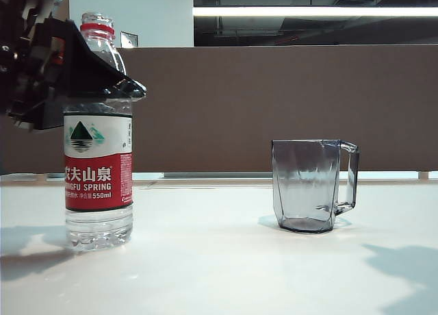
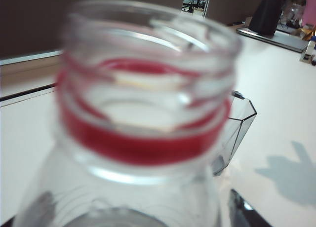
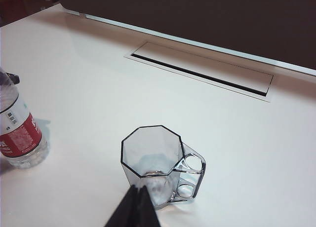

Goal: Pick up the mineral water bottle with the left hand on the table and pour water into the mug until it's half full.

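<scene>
The mineral water bottle (image 1: 99, 157) stands upright and uncapped at the left of the table (image 1: 205, 267), with a red neck ring and a red-and-white label. My left gripper (image 1: 126, 89) is open, its black fingers on either side of the bottle's shoulder. In the left wrist view the neck of the bottle (image 2: 148, 89) fills the picture, and one dark finger (image 2: 244, 212) shows apart from the bottle. The smoky-grey mug (image 1: 308, 185) stands empty to the right, handle facing right. My right gripper (image 3: 139, 207) is shut on nothing and hangs well away from the mug (image 3: 158, 163).
A brown partition (image 1: 274, 103) runs along the table's far edge. A long cable slot (image 3: 202, 71) is set into the tabletop behind the mug. Dark items (image 2: 269, 12) sit on the table's far corner.
</scene>
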`<state>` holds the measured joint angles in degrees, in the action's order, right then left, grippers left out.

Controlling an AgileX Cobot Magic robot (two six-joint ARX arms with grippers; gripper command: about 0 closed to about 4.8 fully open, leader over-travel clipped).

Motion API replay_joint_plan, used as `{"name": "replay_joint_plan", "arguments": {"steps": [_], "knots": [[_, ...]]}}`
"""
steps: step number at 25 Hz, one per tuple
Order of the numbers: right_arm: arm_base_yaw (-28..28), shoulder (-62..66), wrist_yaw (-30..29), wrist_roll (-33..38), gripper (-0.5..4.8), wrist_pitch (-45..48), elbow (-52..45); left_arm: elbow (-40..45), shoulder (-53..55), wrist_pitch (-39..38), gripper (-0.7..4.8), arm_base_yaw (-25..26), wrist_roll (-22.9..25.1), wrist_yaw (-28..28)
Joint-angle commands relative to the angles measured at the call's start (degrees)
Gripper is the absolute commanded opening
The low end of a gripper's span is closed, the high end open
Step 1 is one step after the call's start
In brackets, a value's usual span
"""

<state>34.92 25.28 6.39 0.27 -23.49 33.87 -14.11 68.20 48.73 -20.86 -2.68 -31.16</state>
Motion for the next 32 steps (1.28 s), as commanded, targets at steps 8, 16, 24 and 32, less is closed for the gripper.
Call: {"name": "replay_joint_plan", "arguments": {"steps": [8,16,24,32], "knots": [[0.0,-0.1,-0.1,0.2,-0.02,1.0,0.3,-0.2,0.2,-0.9,4.79,-0.7,2.3,3.1],[0.0,-0.1,-0.1,0.2,-0.02,1.0,0.3,-0.2,0.9,-1.9,4.79,-0.8,2.3,5.4],[0.0,-0.1,-0.1,0.2,-0.02,1.0,0.3,-0.2,1.6,-1.5,4.79,-1.1,1.8,4.7],[0.0,-0.1,-0.1,0.2,-0.02,1.0,0.3,-0.2,1.6,-1.5,4.79,-1.1,1.9,4.1]]}}
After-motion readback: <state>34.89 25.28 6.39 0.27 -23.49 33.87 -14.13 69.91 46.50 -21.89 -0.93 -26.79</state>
